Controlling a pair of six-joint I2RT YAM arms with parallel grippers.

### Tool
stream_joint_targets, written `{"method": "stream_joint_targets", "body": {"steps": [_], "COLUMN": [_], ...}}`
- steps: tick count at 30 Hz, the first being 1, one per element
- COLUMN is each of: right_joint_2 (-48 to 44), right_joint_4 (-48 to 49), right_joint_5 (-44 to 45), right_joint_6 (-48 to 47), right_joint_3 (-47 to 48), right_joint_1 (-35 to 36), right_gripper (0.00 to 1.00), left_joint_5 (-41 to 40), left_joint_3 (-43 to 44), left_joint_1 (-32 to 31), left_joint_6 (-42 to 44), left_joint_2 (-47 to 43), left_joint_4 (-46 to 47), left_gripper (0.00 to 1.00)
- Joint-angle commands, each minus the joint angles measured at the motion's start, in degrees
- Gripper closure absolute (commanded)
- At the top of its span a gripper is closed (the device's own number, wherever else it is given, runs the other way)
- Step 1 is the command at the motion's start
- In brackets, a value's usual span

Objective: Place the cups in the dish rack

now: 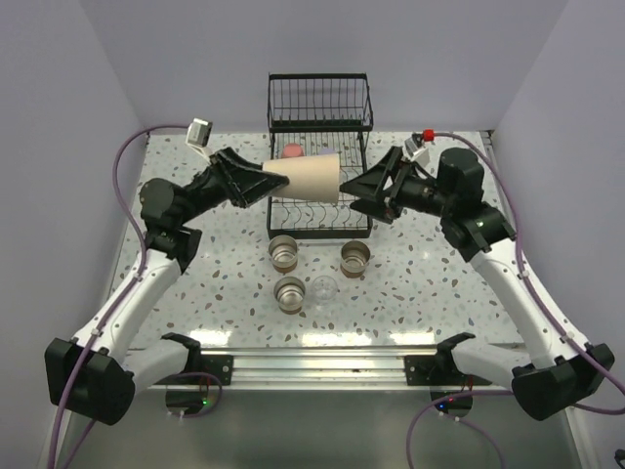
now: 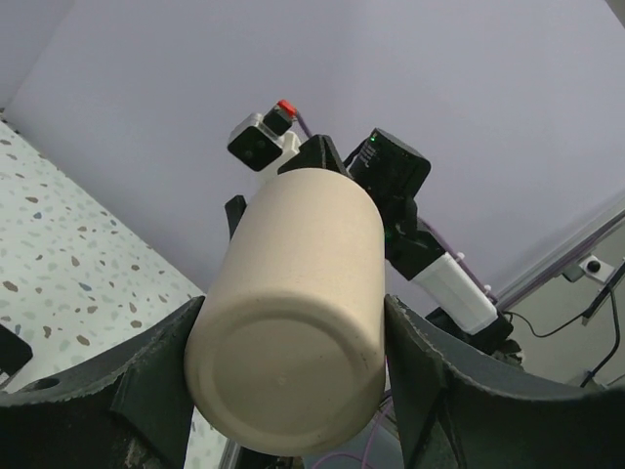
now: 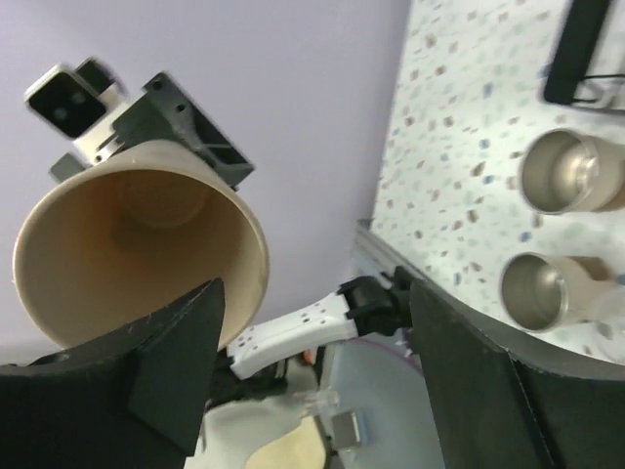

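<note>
Jaws of left gripper (image 1: 262,184) clamp beige cup (image 1: 308,176) sideways above dish rack (image 1: 317,234); right gripper (image 1: 354,191) jaws spread wide at cup's mouth.

The desk (image 1: 410,283) is white terrazzo flecked grey and brown — evenly lit, shadows soft. Plain pale-lavender walls (image 1: 322,39) rise behind it and at both its sides; a silver metal rail (image 1: 322,363) runs along its near edge.

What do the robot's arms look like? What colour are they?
The left arm and right arm are white tubes with chunky black joints. The left claw and right claw are black, with two wedge-shaped fingers. Purple cables trail from both.
</note>
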Motion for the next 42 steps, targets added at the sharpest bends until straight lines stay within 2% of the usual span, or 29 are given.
{"method": "stream_joint_targets", "body": {"steps": [1,4,5,6,7,8,10,13,16,27,34,42], "right_joint_2": [-1.3,-0.9,-0.8,-0.9,-1.1,-1.4,-2.3,-3.4,-4.0,-5.4,-7.0,-6.9], "right_joint_4": [-21.7,-34.5,-36.8,-38.7,-41.5,-42.4,-43.6,-43.9,-44.0,-46.1,-47.8,-48.1], "right_joint_5": [5.2,14.8,19.9,22.0,24.1,25.6,28.0,28.6,28.5,29.4,29.8,29.4], "right_joint_6": [-14.2,-22.4,-24.0,-26.5,-27.5,-28.3,-30.2,-31.1,-31.7,-34.4,-35.6,-36.6], "right_joint_3": [7.2,13.2,15.6,16.6,17.3,18.2,18.4,17.3,16.0,14.1,12.0,10.2], "right_joint_1": [-3.0,-4.3,-4.5,-4.5,-4.6,-4.6,-4.5,-4.6,-4.5,-4.5,-4.6,-4.6], "right_gripper": [0.19,0.10,0.04,0.02,0.02,0.02,0.02,0.02,0.02,0.02,0.02,0.02], "left_joint_5": [-1.3,-1.8,-2.6,-3.5,-6.7,-8.3,-13.5,-21.9,-29.2,-51.2,-56.9,-57.5], "left_joint_3": [5.9,11.5,13.5,15.4,19.5,21.5,26.7,33.2,38.0,55.3,59.6,60.8], "left_joint_1": [0.2,0.2,0.2,0.2,0.3,0.2,0.1,-0.3,-0.6,-7.9,-8.7,-9.2], "left_joint_6": [6.4,13.3,18.3,21.2,24.1,29.1,33.5,40.6,45.1,52.4,53.4,54.0], "left_joint_2": [-0.1,1.8,3.0,3.8,4.6,6.1,8.1,12.1,16.1,36.9,45.2,50.1], "left_joint_4": [-7.6,-17.6,-25.7,-30.3,-39.4,-44.3,-54.2,-64.5,-70.3,-80.9,-82.3,-82.2], "left_gripper": [0.99,1.00,1.00,1.00,1.00,1.00,1.00,1.00,1.00,1.00,1.00,1.00]}}
